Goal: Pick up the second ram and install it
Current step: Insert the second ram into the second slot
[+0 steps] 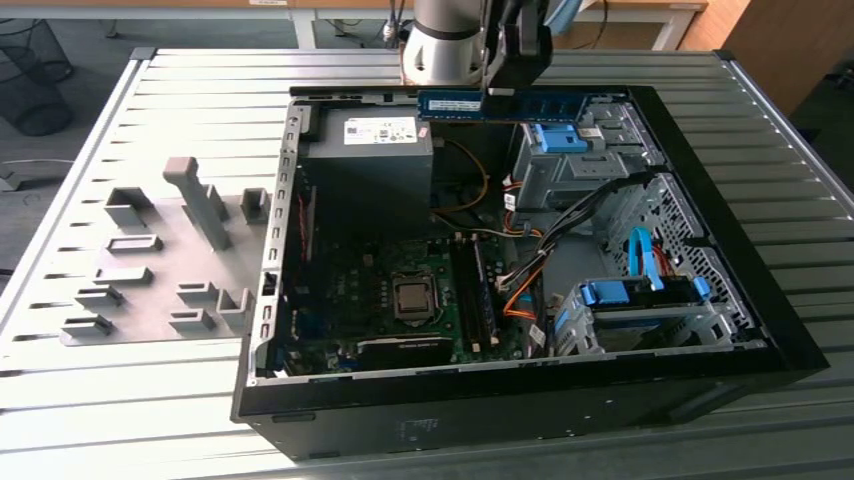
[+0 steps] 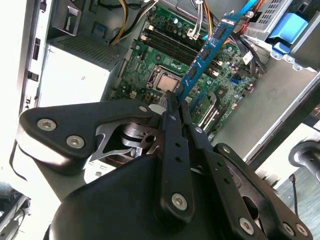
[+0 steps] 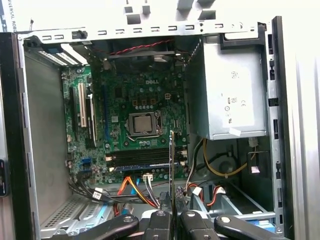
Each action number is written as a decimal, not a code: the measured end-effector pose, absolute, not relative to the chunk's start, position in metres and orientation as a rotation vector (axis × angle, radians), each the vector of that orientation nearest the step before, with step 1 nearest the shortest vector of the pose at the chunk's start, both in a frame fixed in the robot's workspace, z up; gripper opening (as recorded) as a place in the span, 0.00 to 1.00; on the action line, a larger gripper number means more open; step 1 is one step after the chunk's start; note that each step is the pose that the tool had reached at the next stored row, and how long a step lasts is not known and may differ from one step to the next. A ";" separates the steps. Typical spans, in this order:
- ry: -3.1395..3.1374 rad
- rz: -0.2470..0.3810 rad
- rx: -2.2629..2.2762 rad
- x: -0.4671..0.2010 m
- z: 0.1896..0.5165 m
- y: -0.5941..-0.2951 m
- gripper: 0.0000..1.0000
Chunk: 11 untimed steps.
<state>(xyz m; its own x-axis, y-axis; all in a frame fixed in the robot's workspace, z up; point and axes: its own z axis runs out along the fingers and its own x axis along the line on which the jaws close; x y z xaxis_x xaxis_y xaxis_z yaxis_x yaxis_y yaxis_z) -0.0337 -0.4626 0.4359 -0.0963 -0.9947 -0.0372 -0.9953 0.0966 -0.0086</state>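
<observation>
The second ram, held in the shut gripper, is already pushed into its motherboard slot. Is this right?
No. The second ram is held in the shut gripper, but it hangs above the motherboard, not pushed in; the exterior view shows this.

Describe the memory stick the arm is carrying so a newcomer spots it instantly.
Find the open black computer case on the slatted metal table. Over its far edge, the pincer grips a thin blue-green ram stick with black chips. Unlike the chunky bright-blue drive clips below, it is flat, long and airborne.
</observation>
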 end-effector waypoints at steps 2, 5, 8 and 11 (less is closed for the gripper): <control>2.308 0.029 -2.082 -0.034 0.436 -0.463 0.14; 2.317 0.029 -2.071 -0.034 0.436 -0.463 0.14; 2.324 0.028 -2.063 -0.034 0.436 -0.463 0.14; 2.330 0.028 -2.057 -0.034 0.436 -0.463 0.14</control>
